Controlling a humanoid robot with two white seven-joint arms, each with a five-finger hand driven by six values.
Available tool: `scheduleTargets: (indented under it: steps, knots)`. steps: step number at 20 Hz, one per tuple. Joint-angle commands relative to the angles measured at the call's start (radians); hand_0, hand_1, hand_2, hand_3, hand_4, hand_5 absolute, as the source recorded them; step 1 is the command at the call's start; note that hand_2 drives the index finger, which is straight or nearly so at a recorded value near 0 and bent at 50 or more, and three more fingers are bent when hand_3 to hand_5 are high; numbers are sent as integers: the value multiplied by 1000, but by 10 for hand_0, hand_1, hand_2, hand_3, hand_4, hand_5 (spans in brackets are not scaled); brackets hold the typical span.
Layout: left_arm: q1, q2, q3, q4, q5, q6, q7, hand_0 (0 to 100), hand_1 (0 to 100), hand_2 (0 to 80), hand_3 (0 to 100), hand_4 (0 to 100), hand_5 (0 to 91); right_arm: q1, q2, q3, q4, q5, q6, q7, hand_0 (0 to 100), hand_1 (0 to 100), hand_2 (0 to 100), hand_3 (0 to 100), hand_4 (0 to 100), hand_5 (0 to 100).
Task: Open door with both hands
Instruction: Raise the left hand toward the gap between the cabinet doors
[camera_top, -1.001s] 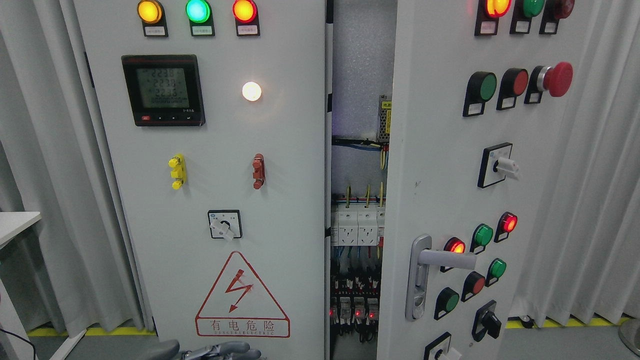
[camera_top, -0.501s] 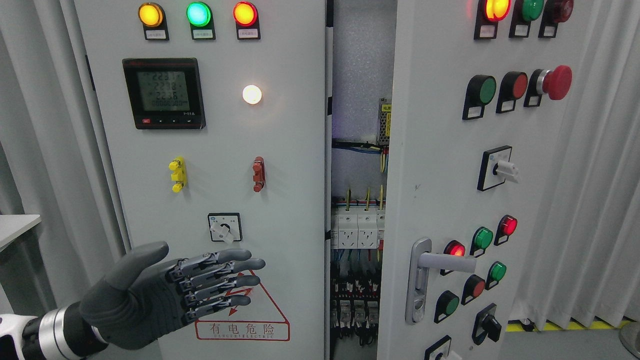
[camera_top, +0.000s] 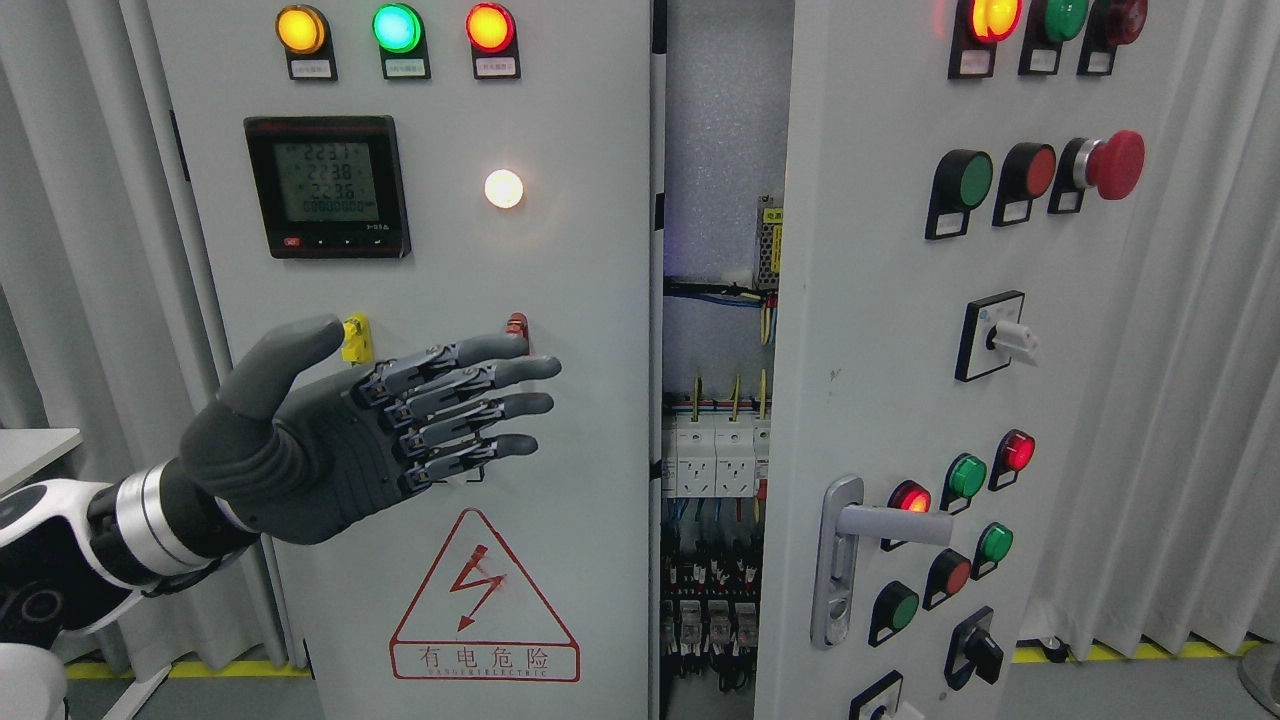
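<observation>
Left robot hand (camera_top: 400, 420) flat and empty before the left cabinet door (camera_top: 580, 300).
The fingers are stretched out, holding nothing. The right door (camera_top: 870, 330), beside it, stands ajar; it looks stiff, heavy metal, best taken by its lever handle (camera_top: 880, 522). The warning sign (camera_top: 484, 600) reads "有电危险".

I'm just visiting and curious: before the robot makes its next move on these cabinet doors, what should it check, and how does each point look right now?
1. Left hand free and fingers spread: ok, it holds nothing.
2. Left hand lined up with the left door edge: not ok, fingertips stop short of the gap.
3. Right door already ajar: ok, wiring shows through the gap.
4. Door handle unobstructed: ok, nothing covers it.
5. Right hand ready: cannot tell, it is out of view.
6. Hand clear of the panel switches: cannot tell, it overlaps the yellow switch and red switch.
</observation>
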Motion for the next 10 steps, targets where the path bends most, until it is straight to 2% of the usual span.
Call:
scheduleTargets:
  steps: [1, 5, 10]
  knots:
    - [-172, 6, -387, 206, 79, -63, 0, 289, 0, 28, 28, 34, 0, 29, -9, 0, 0, 0, -1, 0, 219, 0, 0, 0, 0, 0]
    - [-248, 2, -551, 255, 93, -155, 0, 289, 0, 28, 28, 33, 0, 29, -9, 0, 0, 0, -1, 0, 219, 0, 0, 0, 0, 0]
    - [-408, -8, -774, 293, 213, -236, 0, 289, 0, 28, 28, 33, 0, 29, -9, 0, 0, 0, -1, 0, 219, 0, 0, 0, 0, 0]
